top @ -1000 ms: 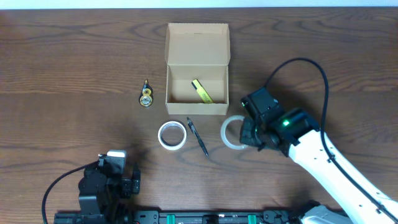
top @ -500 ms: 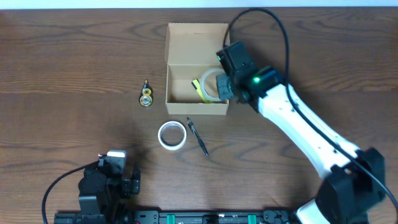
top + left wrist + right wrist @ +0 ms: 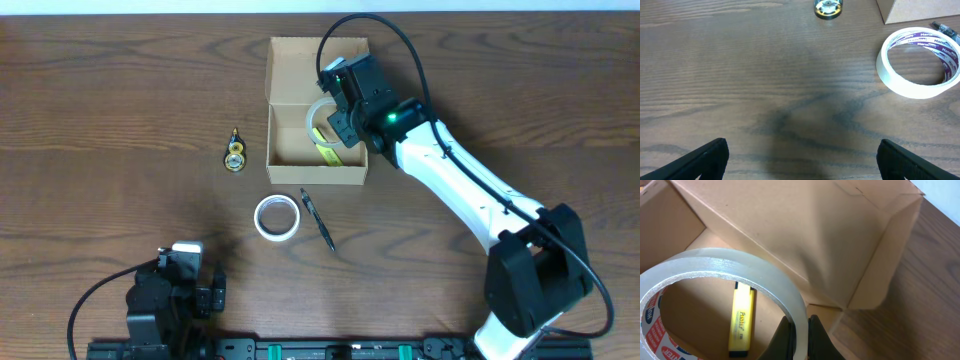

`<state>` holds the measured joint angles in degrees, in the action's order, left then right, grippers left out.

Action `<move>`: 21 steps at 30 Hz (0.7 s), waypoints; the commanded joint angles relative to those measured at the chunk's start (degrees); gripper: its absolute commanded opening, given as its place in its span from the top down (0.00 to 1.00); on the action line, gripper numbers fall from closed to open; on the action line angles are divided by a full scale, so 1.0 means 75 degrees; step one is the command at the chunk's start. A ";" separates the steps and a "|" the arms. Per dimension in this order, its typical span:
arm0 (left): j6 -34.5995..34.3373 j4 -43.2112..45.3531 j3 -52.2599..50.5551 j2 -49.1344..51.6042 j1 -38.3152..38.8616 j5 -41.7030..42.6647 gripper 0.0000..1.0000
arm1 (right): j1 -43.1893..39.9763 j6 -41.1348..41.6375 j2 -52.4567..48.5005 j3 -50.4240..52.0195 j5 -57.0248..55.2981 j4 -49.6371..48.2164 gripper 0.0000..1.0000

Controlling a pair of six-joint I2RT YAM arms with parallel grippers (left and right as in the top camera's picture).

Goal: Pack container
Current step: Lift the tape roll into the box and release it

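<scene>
The container (image 3: 283,95) is an open tan cardboard box at the back middle of the table, lid flap up. A yellow highlighter (image 3: 328,154) lies inside it and shows in the right wrist view (image 3: 741,317). My right gripper (image 3: 336,118) is shut on a clear tape roll (image 3: 725,262), pinching its rim (image 3: 801,330) and holding it over the box interior (image 3: 690,305). A white tape roll (image 3: 276,217) and a black pen (image 3: 319,220) lie in front of the box. My left gripper (image 3: 800,157) is open and empty, low over bare wood.
A small gold and black object (image 3: 235,154) lies left of the box, also in the left wrist view (image 3: 828,8). The white tape roll (image 3: 920,62) sits to the right in the left wrist view, beside the box corner (image 3: 920,11).
My right gripper carried the clear tape roll from the table right of the pen up and left, to over the box. The left arm has not moved.
</scene>
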<state>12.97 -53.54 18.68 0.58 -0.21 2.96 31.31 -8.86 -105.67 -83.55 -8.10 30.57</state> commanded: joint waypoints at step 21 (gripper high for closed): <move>0.0105 -0.0326 -0.0128 -0.0044 0.0032 -0.0052 0.05 | -0.0064 -0.0344 -0.0801 -0.0149 0.0315 0.0160 0.90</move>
<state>12.97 -53.54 18.68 0.58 -0.19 2.98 31.31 -10.96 -110.30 -83.55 -6.02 31.83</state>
